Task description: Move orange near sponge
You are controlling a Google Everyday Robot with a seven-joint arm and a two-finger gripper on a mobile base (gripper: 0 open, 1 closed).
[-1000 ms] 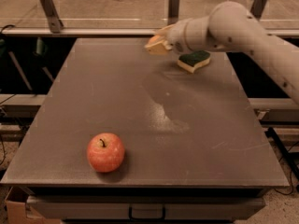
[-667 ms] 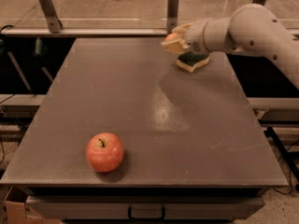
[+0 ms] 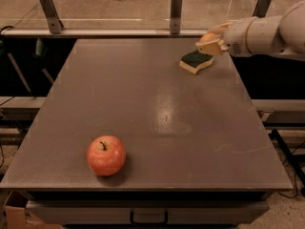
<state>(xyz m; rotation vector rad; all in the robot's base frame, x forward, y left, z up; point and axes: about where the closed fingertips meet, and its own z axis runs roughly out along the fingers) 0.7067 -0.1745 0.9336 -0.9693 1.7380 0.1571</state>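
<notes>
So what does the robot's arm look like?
A thick, smooth, off-white arm of rounded tube segments, no cables showing. Its gripper, at the table's far right by the sponge, has short tan fingers.

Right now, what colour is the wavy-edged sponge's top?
Dark green over yellow foam, camera view. The gripper, just right of the wavy-edged sponge, holds the small round orange.

orange (image 3: 208,36) half-hidden, seemingly in top-right end effector (image 3: 209,44)
</notes>
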